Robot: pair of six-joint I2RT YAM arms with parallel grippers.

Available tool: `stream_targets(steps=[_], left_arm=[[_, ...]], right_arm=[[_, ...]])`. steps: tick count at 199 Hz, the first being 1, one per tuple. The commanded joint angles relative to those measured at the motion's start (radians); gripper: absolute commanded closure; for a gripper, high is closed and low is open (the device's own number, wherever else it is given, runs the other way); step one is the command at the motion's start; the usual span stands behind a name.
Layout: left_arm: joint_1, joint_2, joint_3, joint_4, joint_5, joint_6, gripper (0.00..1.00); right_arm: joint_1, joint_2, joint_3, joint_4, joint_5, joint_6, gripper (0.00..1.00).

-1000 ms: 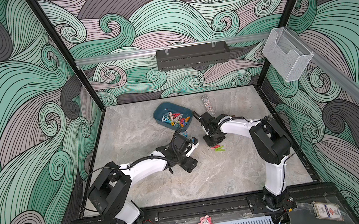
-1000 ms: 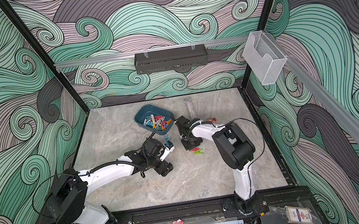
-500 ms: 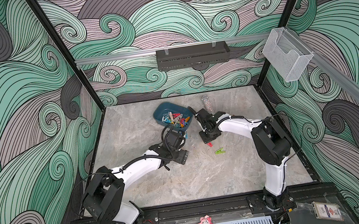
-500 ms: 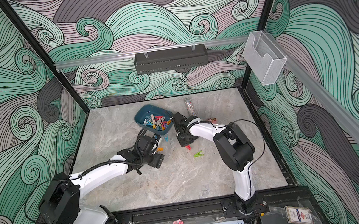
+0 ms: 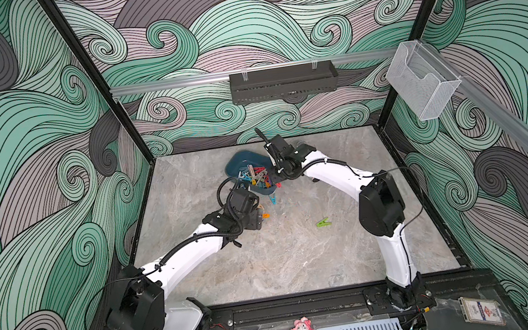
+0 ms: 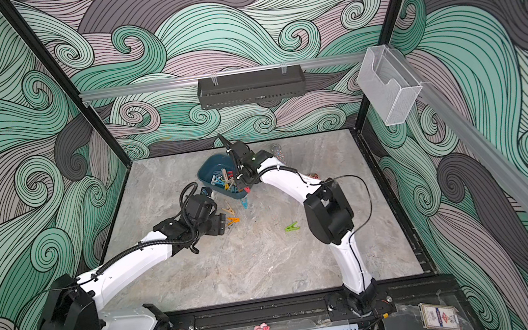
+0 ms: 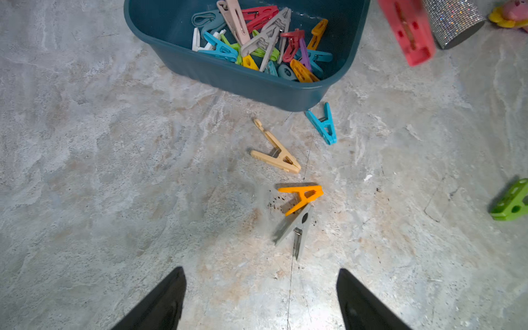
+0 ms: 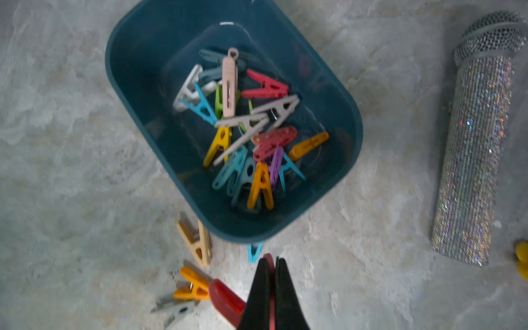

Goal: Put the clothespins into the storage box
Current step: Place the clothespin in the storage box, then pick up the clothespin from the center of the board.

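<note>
Right wrist view shows you the right end effector [image 8: 271,261] clenched on a red clothespin [image 8: 225,297] near the storage box [image 8: 354,123]; your left end effector [image 7: 260,270] stands released near a grey clothespin [image 7: 294,228].

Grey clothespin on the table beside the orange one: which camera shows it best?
Left wrist view: the grey clothespin lies whole and sharp. The right wrist view shows it small and blurred; in both top views I cannot make it out.
</note>
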Motion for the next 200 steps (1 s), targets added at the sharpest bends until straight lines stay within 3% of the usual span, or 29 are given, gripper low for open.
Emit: stream_targets(steps=[1,61,91,109,150,179,200], left_arm=[[0.005,-0.009,0.004,-0.003,-0.024,-0.022,0.15],[0.005,-0.001,-0.012,0.001,-0.012,-0.02,0.15],[0.005,0.0,-0.009,0.0,-0.01,-0.015,0.15],[0.005,-0.001,-0.008,0.0,-0.014,-0.007,0.15],[0.004,-0.008,-0.013,0.032,0.033,0.026,0.15],[-0.014,-0.02,-0.038,0.107,0.166,0.114,0.15],[-0.044,-0.006,-0.031,0.116,0.193,0.129,0.15]], right_arm=[[-0.013,0.091,0.123,-0.057,0.04,0.026,0.95],[-0.041,0.271,0.398,-0.144,0.061,0.011,0.93],[-0.044,0.279,0.451,-0.176,0.069,-0.001,0.73],[-0.041,0.241,0.434,-0.18,0.073,-0.009,0.69],[-0.031,0.066,0.225,-0.175,0.072,-0.014,0.68],[-0.025,-0.139,-0.113,-0.077,0.056,0.004,0.68],[-0.025,-0.28,-0.335,-0.048,0.055,0.027,0.67]])
